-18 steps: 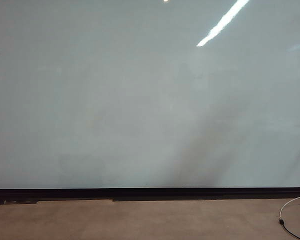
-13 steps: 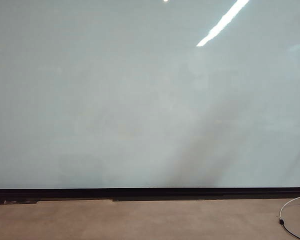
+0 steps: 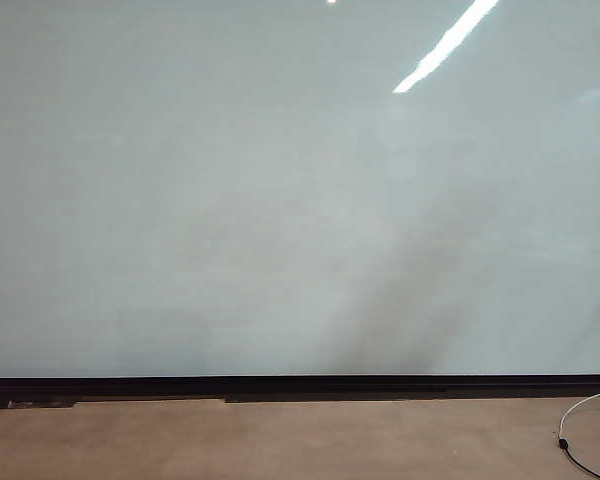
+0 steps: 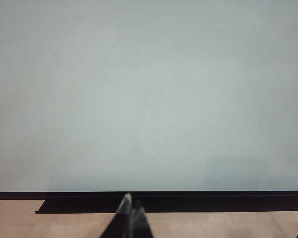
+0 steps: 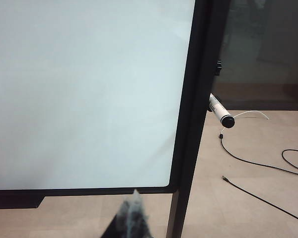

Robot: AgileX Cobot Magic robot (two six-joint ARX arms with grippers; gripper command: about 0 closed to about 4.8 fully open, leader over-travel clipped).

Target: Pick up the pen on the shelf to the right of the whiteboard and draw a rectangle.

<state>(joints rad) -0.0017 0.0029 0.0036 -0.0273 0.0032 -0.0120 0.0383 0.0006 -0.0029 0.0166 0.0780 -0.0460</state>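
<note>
Pale beige concrete floor [image 3: 280, 440] runs along the bottom. Thin black and white cables [image 5: 258, 163] trail loosely across it. A dark glass wall panel [image 5: 268, 44] stands behind, dimly reflecting the room.

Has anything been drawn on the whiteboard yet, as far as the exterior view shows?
No, the whiteboard is blank there, showing only light reflections and faint shadows, with no marker line.

**No readable text in any view**

Nothing could be read. The whiteboard [image 3: 280, 200] carried no writing, label or drawn mark in the exterior or wrist views. The pen [image 5: 220, 112], seen beside the board's black frame in the right wrist view, was too small for any lettering on its barrel to be read.
</note>
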